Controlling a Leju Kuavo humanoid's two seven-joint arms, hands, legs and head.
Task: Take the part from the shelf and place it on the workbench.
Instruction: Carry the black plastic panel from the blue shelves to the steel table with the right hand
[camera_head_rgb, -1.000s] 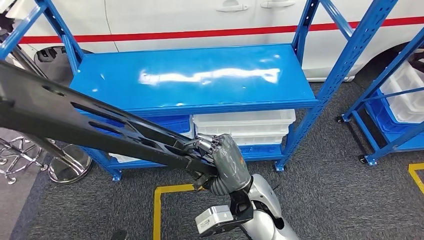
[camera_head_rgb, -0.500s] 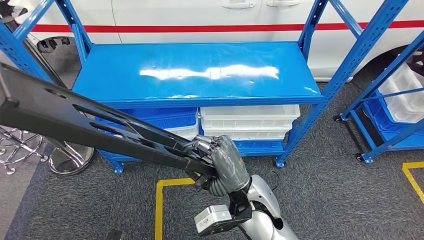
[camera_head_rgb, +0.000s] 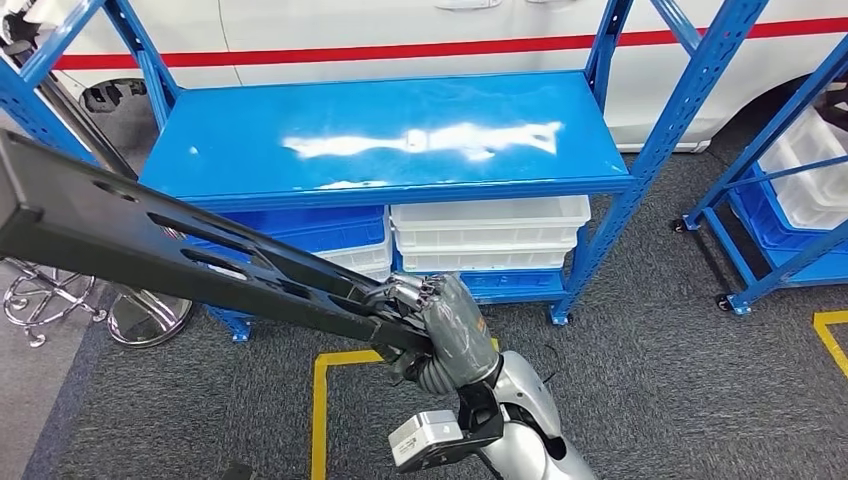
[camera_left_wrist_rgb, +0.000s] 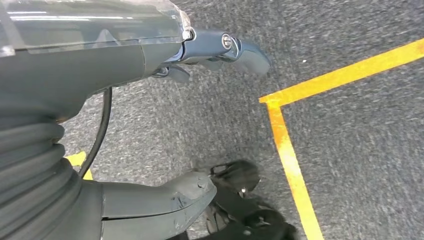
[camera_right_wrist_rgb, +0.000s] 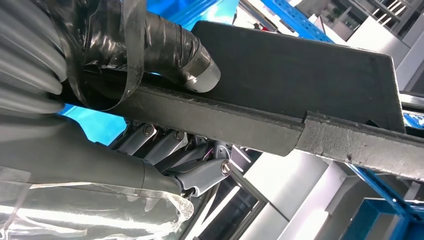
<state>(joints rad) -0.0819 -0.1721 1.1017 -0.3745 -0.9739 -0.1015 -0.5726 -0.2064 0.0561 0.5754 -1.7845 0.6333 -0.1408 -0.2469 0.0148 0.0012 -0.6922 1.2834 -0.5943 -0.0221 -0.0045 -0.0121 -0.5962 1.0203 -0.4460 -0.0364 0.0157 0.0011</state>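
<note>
Head view has the right hand (camera_head_rgb: 440, 330) wrapped around one end of the long black part (camera_head_rgb: 170, 250), which slants up and out to the robot's left, in front of the blue shelf (camera_head_rgb: 390, 140) and off its top board. Right wrist view shows the thumb lying over the part's upper face and the fingers (camera_right_wrist_rgb: 165, 150) curled beneath it. Left wrist view shows the left hand (camera_left_wrist_rgb: 150, 125) hanging above grey carpet (camera_left_wrist_rgb: 350, 125) with yellow tape (camera_left_wrist_rgb: 290, 150), fingers apart and holding nothing.

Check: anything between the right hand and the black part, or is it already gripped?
Nothing stands between them. The right hand already grips the long black part at its near end, thumb over it and fingers under it in the right wrist view. The part reaches left in front of the blue shelf. No workbench is visible, so the way there cannot be judged.
</note>
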